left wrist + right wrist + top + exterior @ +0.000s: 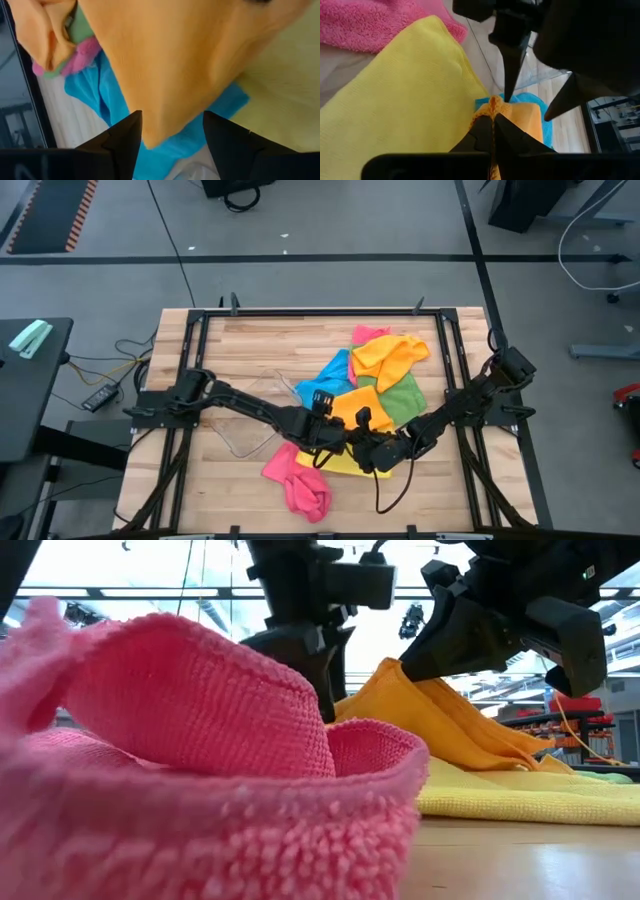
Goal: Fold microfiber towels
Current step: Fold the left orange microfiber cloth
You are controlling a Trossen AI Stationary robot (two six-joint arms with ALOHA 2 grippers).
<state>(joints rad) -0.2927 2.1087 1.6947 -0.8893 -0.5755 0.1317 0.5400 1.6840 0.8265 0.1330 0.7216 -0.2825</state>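
I am partway through folding the orange square microfiber towel, which lies on top of the flat yellow microfiber towel near the middle of the wooden desk. By my reading, one corner is being carried over to make the fold, and both my arms meet above it.

My right pincer is pressed together on an edge of the orange towel, the cloth bunched between the two fingertips. My left pincer stands spread, its two dark fingers on either side of a hanging orange corner; I cannot tell whether they touch the cloth, and they grip nothing that I can see.

The next move, as I judge it, calls for the left pincer to close on that loose corner so both corners can be drawn across together and laid flat. The risk is the soft cloth slipping or dragging the yellow towel beneath.

The other towels wait: a heap of blue, green and orange cloths at about one o'clock from the working spot, and a crumpled pink fluffy towel at about seven o'clock.
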